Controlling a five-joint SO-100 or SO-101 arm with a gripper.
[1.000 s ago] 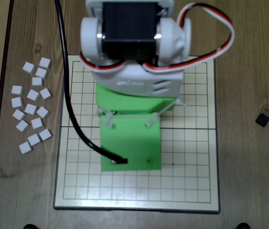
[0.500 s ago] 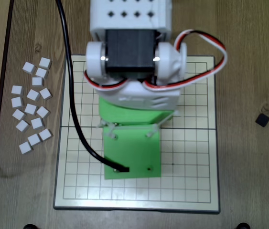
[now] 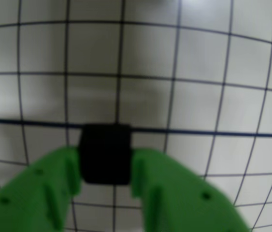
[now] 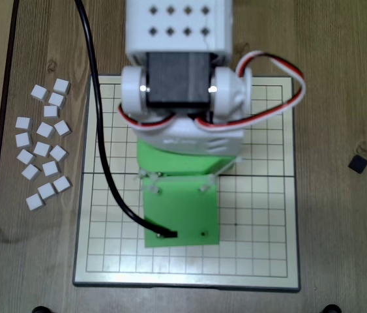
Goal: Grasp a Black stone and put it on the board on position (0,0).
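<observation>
In the wrist view a Black stone (image 3: pixel 106 150), a small matte dark block, sits between my two green fingers (image 3: pixel 58 179), which press its left and right sides. My gripper (image 3: pixel 106 163) is shut on it just over the cream board (image 3: pixel 198 106). The stone's top edge overlaps the dark seam line where a vertical grid line crosses it. From overhead, the arm's green wrist plate (image 4: pixel 180 212) covers the middle of the board (image 4: pixel 261 228), hiding the gripper, the held stone and position (0,0). Whether the stone touches the board surface I cannot tell.
A second black stone (image 4: pixel 358 163) lies on the wooden table right of the board. Several white blocks (image 4: pixel 43 150) are scattered to the left. A black cable (image 4: pixel 102 150) runs down across the board's left side to the wrist plate.
The arm has reached a little further toward the lower edge of the overhead view. The green wrist plate now sits slightly lower over the board.
</observation>
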